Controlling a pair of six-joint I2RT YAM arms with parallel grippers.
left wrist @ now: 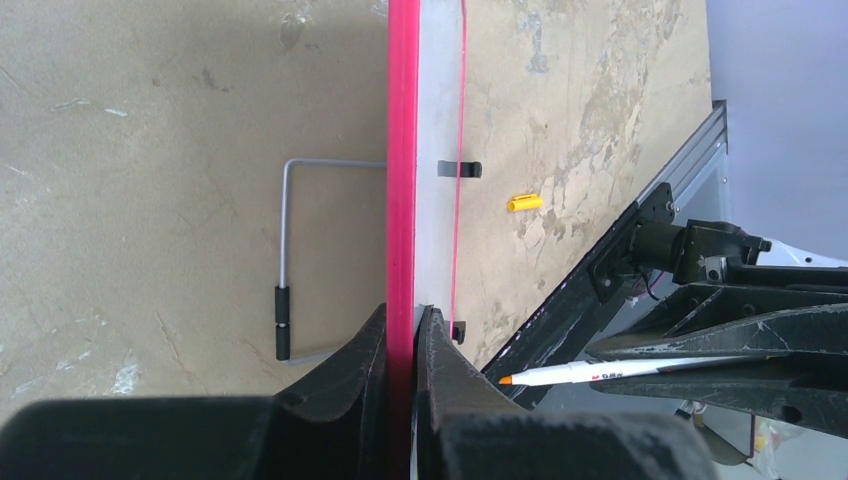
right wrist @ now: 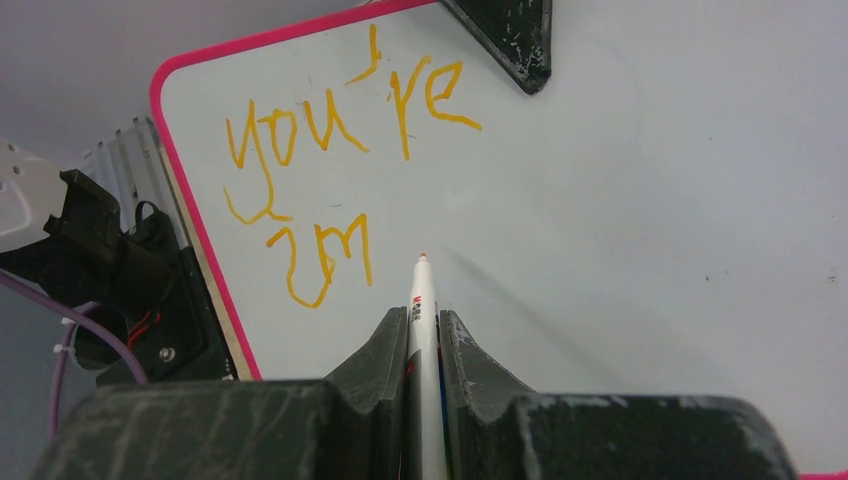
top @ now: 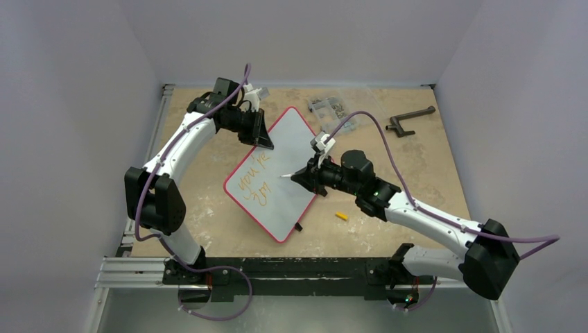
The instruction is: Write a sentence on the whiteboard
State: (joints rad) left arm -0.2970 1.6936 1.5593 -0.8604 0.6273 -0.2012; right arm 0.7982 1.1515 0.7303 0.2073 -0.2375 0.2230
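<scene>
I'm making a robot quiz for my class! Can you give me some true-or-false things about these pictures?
1. The right claw holds a pen. True.
2. The writing on the whiteboard is blue. False: it is orange-yellow.
3. The left claw grips the whiteboard's red rim. True.
4. The small yellow piece lies on the whiteboard. False: it lies on the table, beside the board.

On my feed it's just plain lilac-grey walls boxing in a scuffed tan wooden tabletop, silver aluminium rail along the near edge.
</scene>
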